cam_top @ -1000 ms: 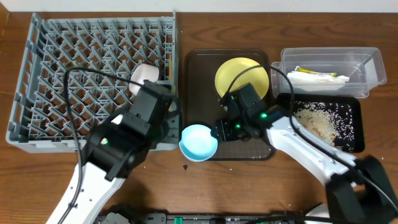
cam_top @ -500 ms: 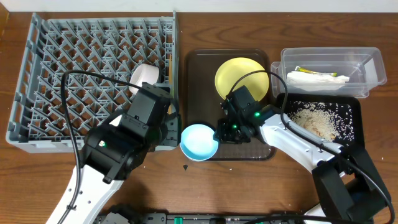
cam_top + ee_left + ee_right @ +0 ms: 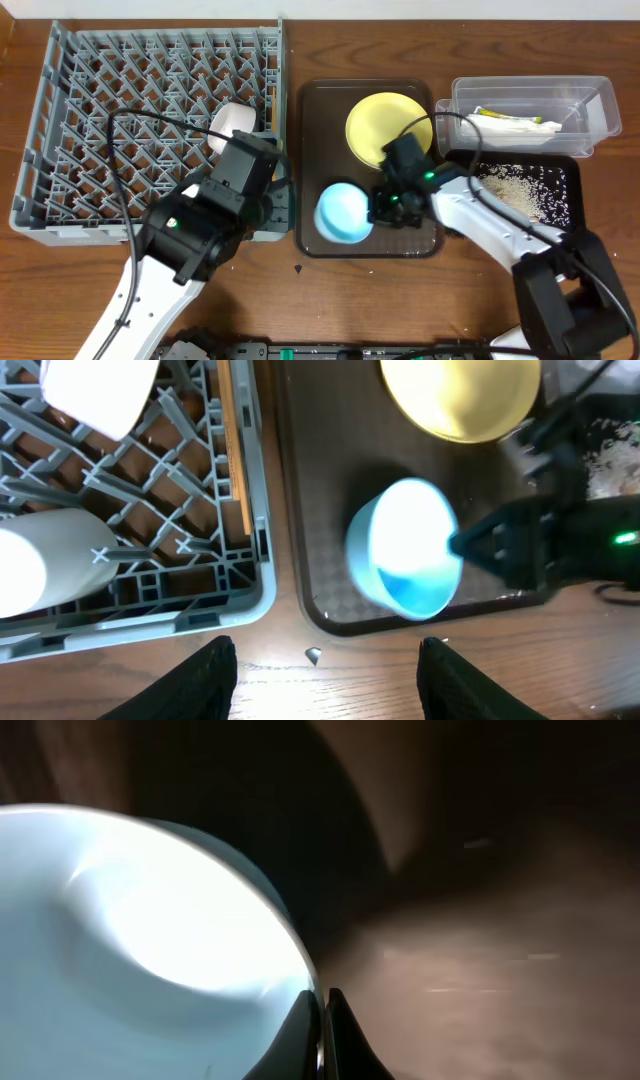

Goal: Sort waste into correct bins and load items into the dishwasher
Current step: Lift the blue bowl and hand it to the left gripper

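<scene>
The right gripper is pinching the rim of the light blue bowl, its jaws nearly closed with only the thin wall between them. The bowl is tilting over the near-left part of the brown serving tray, about midway between the counter's left and right edges and nearer its front edge than its back. The left gripper is hanging spread wide and empty high over the right edge of the dish rack, just beside the tray's left side. The bowl is looking like light, stiff, glossy plastic, so weight is probably mattering less than slip: held by one point on a smooth rim, it is likely swinging or pivoting easily. A deeper bite, with one finger well inside and one outside the wall, would probably be steadying it better. The dish rack is filling the back-left corner, and the yellow plate is lying on the tray toward the back edge.
</scene>
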